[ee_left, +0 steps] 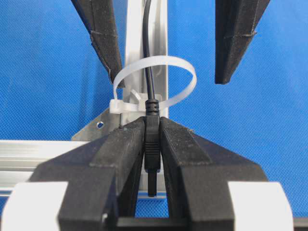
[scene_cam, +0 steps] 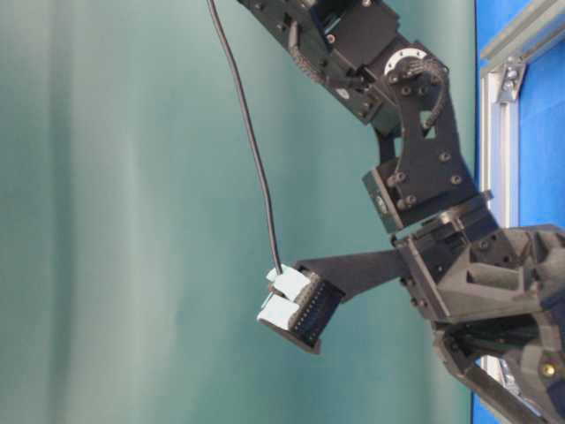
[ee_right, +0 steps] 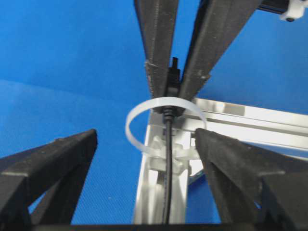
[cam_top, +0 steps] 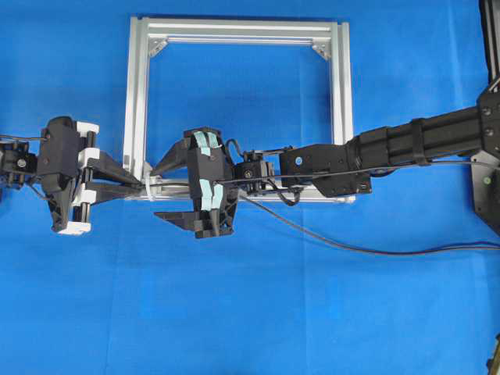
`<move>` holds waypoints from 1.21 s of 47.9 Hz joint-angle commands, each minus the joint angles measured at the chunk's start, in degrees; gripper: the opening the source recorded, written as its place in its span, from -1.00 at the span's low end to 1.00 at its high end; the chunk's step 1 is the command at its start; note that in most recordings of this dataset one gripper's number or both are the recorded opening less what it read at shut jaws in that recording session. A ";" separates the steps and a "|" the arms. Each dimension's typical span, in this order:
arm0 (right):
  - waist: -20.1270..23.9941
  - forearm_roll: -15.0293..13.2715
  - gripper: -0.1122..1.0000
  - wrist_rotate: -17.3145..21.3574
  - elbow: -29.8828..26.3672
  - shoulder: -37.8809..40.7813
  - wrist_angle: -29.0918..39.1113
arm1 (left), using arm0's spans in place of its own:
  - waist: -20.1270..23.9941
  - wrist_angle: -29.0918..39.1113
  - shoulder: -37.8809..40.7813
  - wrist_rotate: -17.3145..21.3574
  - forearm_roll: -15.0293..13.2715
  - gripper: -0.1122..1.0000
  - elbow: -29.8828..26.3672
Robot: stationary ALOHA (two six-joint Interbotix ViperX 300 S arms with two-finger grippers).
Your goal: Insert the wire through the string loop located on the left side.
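The wire's black plug (ee_left: 152,144) is clamped between the fingers of my left gripper (ee_left: 152,127), which is shut on it. From the plug the wire (ee_left: 147,48) runs through the whitish string loop (ee_left: 192,82) tied to the corner of the silver frame (ee_left: 29,154). In the right wrist view the wire (ee_right: 167,168) passes through the loop (ee_right: 132,120) into the left gripper (ee_right: 172,79). My right gripper (ee_right: 146,134) stands open, one finger on each side of the wire and not touching it. Overhead, the left gripper (cam_top: 141,187) meets the loop (cam_top: 148,190), with the right gripper (cam_top: 156,194) spread just beyond it.
The square aluminium frame (cam_top: 137,94) lies on the blue cloth, with triangular corner brackets (cam_top: 320,51). The right arm (cam_top: 406,144) reaches across the frame's near rail. A thin black cable (cam_top: 351,244) trails over the cloth to the right edge.
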 commanded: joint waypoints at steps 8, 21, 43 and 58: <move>-0.44 0.26 0.93 0.09 -0.79 -1.23 0.09 | -0.09 1.58 -3.08 -0.18 0.18 -0.66 0.53; -0.53 0.26 0.93 0.09 -0.79 -1.23 0.79 | -0.09 13.27 -14.94 -1.93 0.18 -0.66 2.55; -0.53 0.18 0.93 0.00 -0.79 -1.32 0.53 | -0.09 39.46 -48.96 -3.52 0.18 -0.66 3.78; -0.53 0.18 0.93 0.00 -0.88 -1.23 0.62 | 0.00 57.48 -64.42 -3.08 0.97 -0.66 -1.23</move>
